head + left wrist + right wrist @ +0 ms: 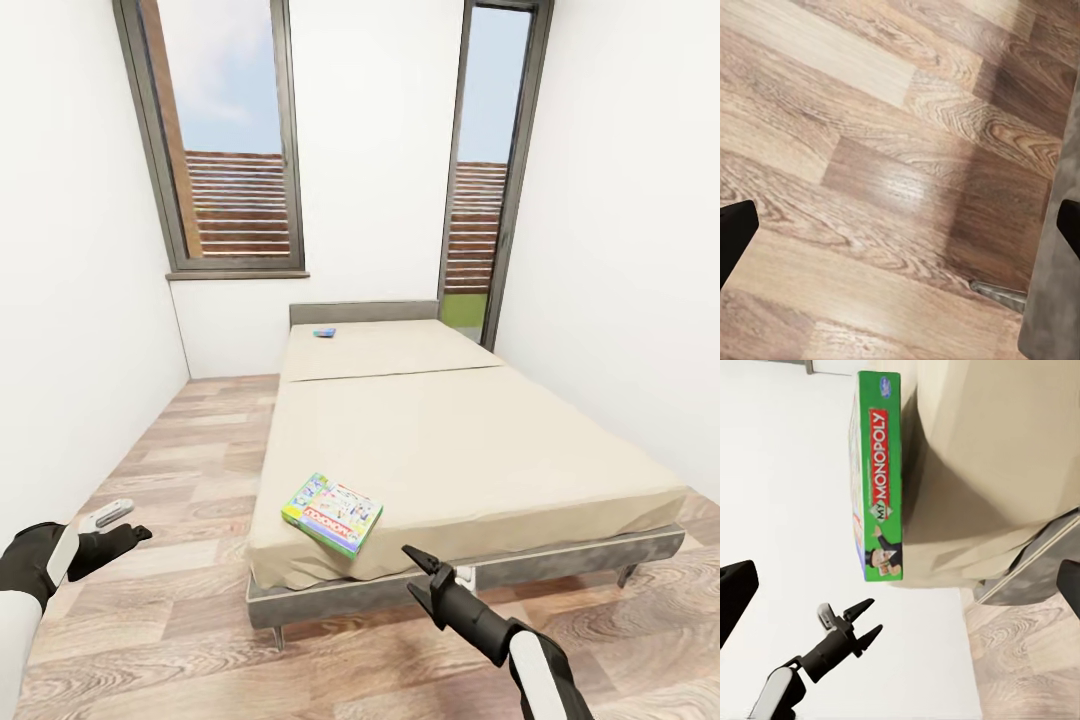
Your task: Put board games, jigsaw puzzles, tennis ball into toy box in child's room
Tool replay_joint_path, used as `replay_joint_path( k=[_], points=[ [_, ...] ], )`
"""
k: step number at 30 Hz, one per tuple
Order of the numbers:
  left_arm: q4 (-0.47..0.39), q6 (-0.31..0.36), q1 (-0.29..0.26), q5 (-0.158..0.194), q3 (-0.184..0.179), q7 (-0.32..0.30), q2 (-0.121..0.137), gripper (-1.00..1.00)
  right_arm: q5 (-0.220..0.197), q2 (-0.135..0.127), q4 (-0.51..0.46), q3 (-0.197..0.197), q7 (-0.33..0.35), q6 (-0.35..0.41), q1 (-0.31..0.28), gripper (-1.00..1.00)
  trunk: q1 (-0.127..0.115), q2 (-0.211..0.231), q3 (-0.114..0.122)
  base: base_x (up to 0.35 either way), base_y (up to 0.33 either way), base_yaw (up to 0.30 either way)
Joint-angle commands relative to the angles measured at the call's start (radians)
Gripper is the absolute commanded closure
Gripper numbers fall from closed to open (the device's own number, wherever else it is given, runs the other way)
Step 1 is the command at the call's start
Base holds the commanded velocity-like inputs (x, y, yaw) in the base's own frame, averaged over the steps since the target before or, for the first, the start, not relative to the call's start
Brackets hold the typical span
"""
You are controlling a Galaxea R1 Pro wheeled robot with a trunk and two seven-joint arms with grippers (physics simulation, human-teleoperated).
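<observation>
A green-edged board game (333,513) lies flat on the near left corner of the bed (470,440), its side reading "MY MONOPOLY" in the right wrist view (879,487). A small blue board game (324,333) sits far up the mattress near the headboard. The right gripper (422,570) hovers just beside the bed's near edge, fingers apart. The left gripper (122,528) hangs over the wood floor (870,172) to the left, fingers spread.

Two tall dark-framed windows (232,140) with slatted wood fencing (238,203) outside, above a wood-plank floor (175,470)
</observation>
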Motion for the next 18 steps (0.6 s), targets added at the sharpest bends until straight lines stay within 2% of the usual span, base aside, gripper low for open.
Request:
replay_joint_path(
  k=[1,8,18],
  points=[
    [-0.001,0.006,-0.001,0.000,0.005,-0.003,0.000,-1.00,0.000,0.001,0.001,0.007,0.004,0.006,-0.001,-1.00,0.000,0.000,-0.001,0.003,0.001,0.000],
    [-0.001,0.006,-0.001,0.000,0.005,-0.003,0.000,-1.00,-0.005,0.001,0.003,0.032,0.005,0.005,-0.001,-1.00,0.000,0.000,-0.001,0.016,0.059,0.000],
    [-0.001,0.006,-0.001,-0.001,0.005,-0.003,0.000,-1.00,-0.006,0.001,0.004,0.037,0.005,0.005,-0.001,-1.00,0.000,0.000,-0.001,0.014,0.033,0.000]
  ],
)
